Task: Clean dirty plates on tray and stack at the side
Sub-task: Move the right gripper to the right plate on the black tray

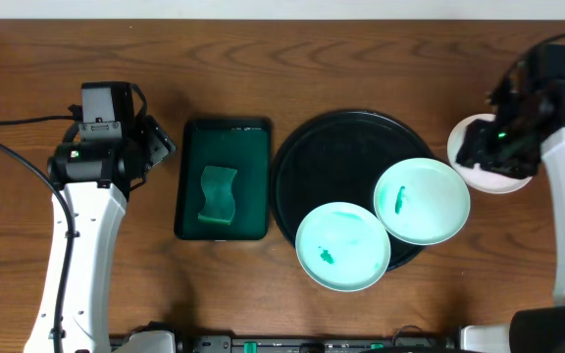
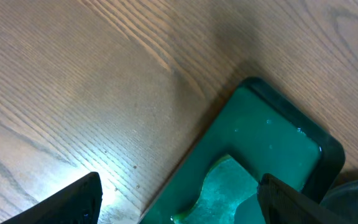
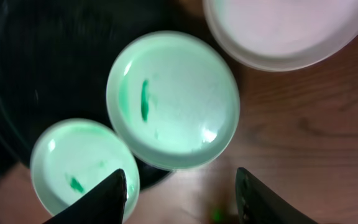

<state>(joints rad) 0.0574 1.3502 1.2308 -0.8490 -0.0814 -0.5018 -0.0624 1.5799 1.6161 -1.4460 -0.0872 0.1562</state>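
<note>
The right gripper [image 3: 180, 186], jaws apart and empty over the clean plate [image 3: 291, 31] at the tray's [image 1: 332, 167] three o'clock, should lower to a stained plate, while the left gripper [image 2: 180, 199] waits with jaws spread wide near the sponge [image 2: 225, 186].

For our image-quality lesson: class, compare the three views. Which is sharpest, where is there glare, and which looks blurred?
Overhead: evenly lit, grain of the table crisp. Left wrist: sharp too, but a bright glare patch washes out the wood at lower left. Right wrist: softest; rims of the plates look smeared, and the black tray is nearly featureless.
</note>
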